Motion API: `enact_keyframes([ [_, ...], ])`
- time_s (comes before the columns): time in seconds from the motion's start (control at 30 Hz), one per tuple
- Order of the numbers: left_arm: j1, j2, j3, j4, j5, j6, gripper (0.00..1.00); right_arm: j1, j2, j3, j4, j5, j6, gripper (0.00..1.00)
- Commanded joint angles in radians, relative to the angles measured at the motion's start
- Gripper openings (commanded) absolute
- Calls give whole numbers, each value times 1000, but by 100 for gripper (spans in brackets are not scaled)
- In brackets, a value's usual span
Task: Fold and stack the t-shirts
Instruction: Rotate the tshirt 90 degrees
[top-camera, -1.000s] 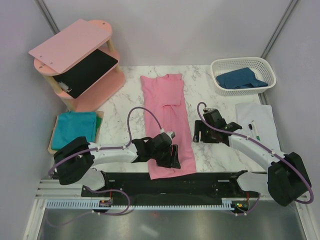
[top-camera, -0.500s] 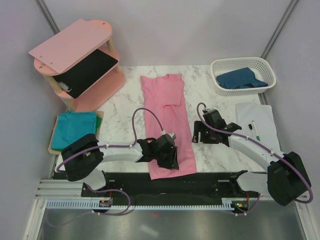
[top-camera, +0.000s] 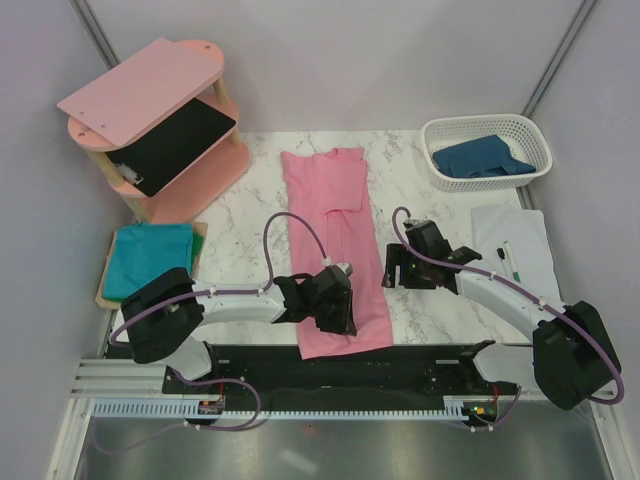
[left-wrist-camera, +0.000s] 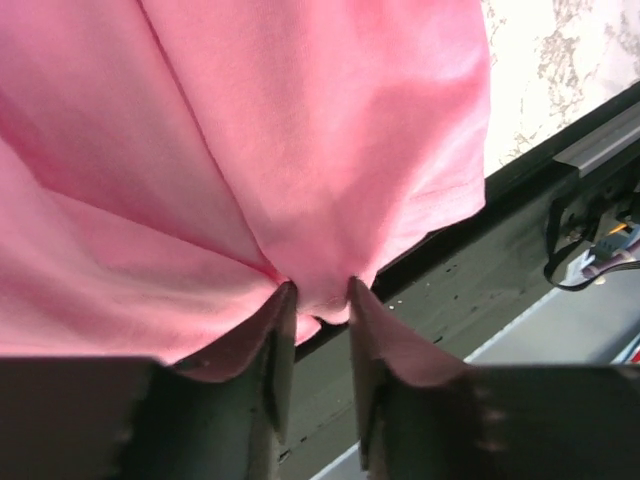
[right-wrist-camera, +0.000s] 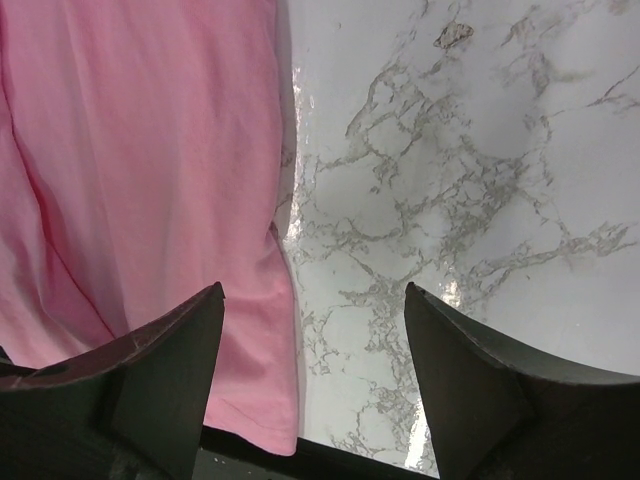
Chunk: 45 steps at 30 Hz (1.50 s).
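Left wrist view: the left end effector pinches a fold of the pink shirt at its near hem. That shirt lies lengthwise mid-tabletop. The right end effector hangs spread wide over the shirt's right edge. A teal shirt sits at the left, and a blue shirt is in the basket.

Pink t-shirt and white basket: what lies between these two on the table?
Only bare marble table lies between the pink t-shirt and the white basket. The top external view shows this stretch clearly.
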Motion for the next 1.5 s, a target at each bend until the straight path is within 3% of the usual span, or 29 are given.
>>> enact_keyframes([
  [0.0, -9, 16, 32, 15, -15, 16, 21, -3, 6, -14, 33, -12, 5, 81],
  [0.07, -7, -6, 28, 12, -25, 18, 3, -3, 6, -16, 33, -12, 5, 80],
  [0.1, -7, -14, 28, 10, -33, 18, 2, -4, 4, -17, 35, -14, 5, 81],
  [0.37, -7, -177, 31, -39, -59, 7, 2, -3, 9, -29, 48, -18, 8, 83],
  [0.53, -9, -223, 37, -160, -76, -22, 2, -3, 9, -31, 47, -12, -6, 93],
  [0.6, -7, -229, 19, -176, -67, -37, 2, -3, 4, -34, 47, -12, -12, 98],
  [0.87, -10, -218, -107, -151, -41, -111, 2, -4, -20, -82, 96, -84, 15, 98],
  [1.13, -12, -152, -107, -128, -30, -108, 2, -1, -35, -197, 225, -247, 120, 98],
  [1.2, -15, -145, -100, -128, -25, -103, 15, 0, -61, -220, 245, -282, 141, 98],
  [1.23, -23, -148, -95, -128, -27, -100, 28, 1, -74, -239, 248, -288, 146, 98],
  [1.27, -29, -155, -94, -133, -30, -99, 53, 4, -103, -249, 245, -298, 148, 98],
  [1.3, -33, -181, -92, -133, -45, -100, 64, 5, -118, -260, 242, -310, 155, 98],
  [1.37, -53, -218, -92, -153, -68, -103, 78, 14, -167, -281, 222, -316, 175, 98],
  [1.47, -67, -318, -115, -183, -104, -113, 81, 39, -236, -310, 182, -322, 203, 98],
])
